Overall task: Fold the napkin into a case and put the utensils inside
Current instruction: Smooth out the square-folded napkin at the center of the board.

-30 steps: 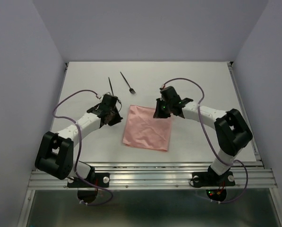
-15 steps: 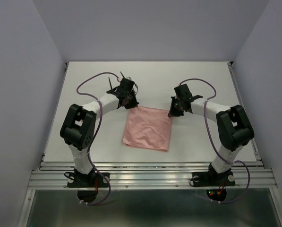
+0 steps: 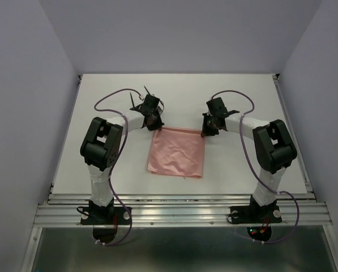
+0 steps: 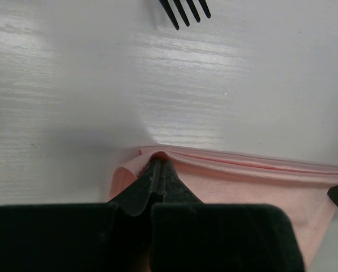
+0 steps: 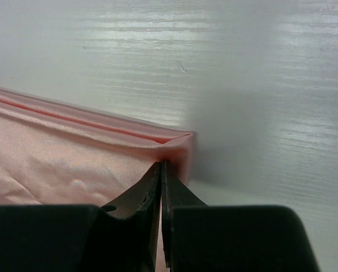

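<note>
The pale pink napkin (image 3: 175,153) lies flat in the middle of the table as a rough square. My left gripper (image 3: 155,124) is shut on its far left corner, and the wrist view shows the cloth (image 4: 242,181) bunched at the closed tips (image 4: 158,161). My right gripper (image 3: 205,131) is shut on the far right corner, with the cloth (image 5: 55,153) pinched at the closed tips (image 5: 161,164). The black fork's tines (image 4: 185,10) lie just beyond the left gripper. In the top view two slim black utensil handles (image 3: 133,102) show behind the left wrist; the spoon's bowl is hidden.
White table with a raised rail along the right edge (image 3: 290,124) and grey walls on three sides. Purple cables (image 3: 109,99) loop over both arms. The metal mounting rail (image 3: 180,212) runs along the near edge.
The left arm swung from the napkin's left side to its far left corner. The right gripper shifted to the far right corner. Both have closed on the cloth, and the far edge is now wrinkled.
</note>
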`<state>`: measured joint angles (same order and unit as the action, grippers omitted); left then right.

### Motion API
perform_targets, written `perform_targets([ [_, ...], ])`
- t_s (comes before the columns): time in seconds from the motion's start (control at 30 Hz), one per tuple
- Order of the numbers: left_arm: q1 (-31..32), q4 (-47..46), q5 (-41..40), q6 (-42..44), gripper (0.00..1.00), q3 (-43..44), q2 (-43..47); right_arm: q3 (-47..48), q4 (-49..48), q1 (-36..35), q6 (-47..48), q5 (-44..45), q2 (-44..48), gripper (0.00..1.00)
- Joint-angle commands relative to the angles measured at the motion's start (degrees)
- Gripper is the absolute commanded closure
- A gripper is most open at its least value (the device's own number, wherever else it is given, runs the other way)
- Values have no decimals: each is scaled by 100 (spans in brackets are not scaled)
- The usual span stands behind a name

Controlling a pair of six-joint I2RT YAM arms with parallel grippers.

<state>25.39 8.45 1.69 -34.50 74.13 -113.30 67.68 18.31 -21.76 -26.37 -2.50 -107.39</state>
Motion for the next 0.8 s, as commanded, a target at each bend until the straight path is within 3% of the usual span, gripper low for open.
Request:
perform_targets([
  [0.0, -60, 263, -424, 102, 100, -389, 132, 227, -2, 14, 483, 224, 69, 92],
  [0.3, -60, 306, -494, -39, 100, -1058, 1011, 220, 59, 14, 616, -461, 386, 94],
  [0.6, -60, 482, -653, 31, 100, -1155, 1530, -773, -310, -232, 80, -1121, 1343, 94],
  [0.77, -69, 421, -635, 49, 100, -1208, 1240, -1502, -363, -521, -324, -1384, 1748, 94],
])
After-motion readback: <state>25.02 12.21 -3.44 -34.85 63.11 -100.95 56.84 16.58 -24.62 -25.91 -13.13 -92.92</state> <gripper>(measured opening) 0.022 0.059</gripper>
